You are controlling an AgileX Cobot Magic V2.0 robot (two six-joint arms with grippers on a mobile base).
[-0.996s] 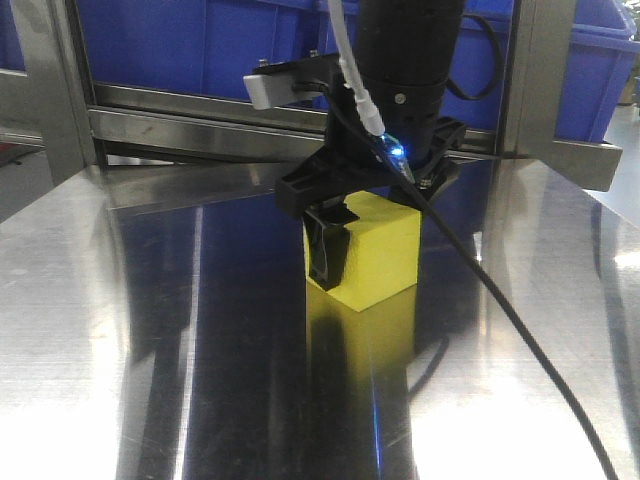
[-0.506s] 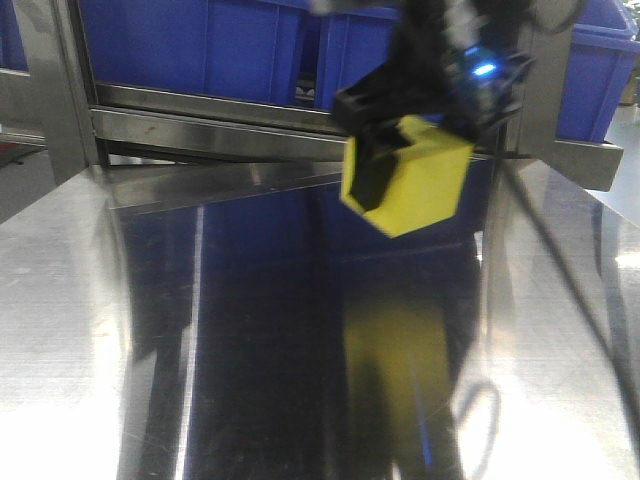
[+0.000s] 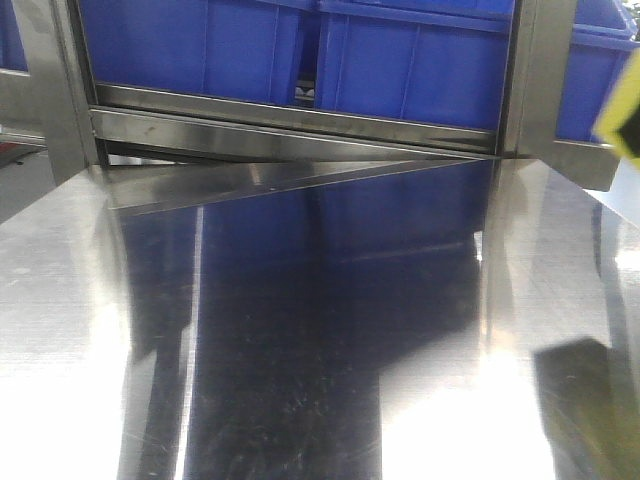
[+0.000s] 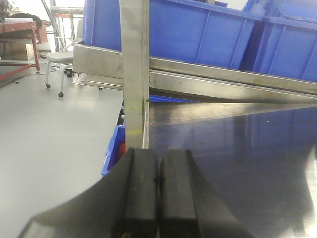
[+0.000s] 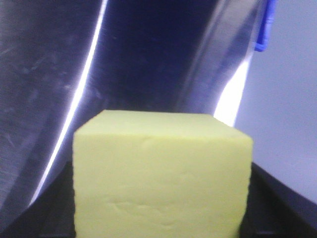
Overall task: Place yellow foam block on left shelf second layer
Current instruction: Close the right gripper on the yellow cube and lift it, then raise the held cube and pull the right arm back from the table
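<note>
Exterior front-facing view: bright yellow foam cube (image 3: 624,108) has been lifted off reflective steel table (image 3: 90,330), now cropped at 3 o'clock edge. Gripped by right pincer (image 5: 163,208); left pincer (image 4: 158,178) closed, empty. Placement not yet made.

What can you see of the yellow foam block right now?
The yellow foam block is a pale cube with sharp edges and matte faces; the front face shows faint creases. It sits level in the right wrist view, top and front faces visible, gripped between the right gripper's dark fingers and held clear of the steel tabletop. The front view catches only a blurred yellow sliver at its right edge.
</note>
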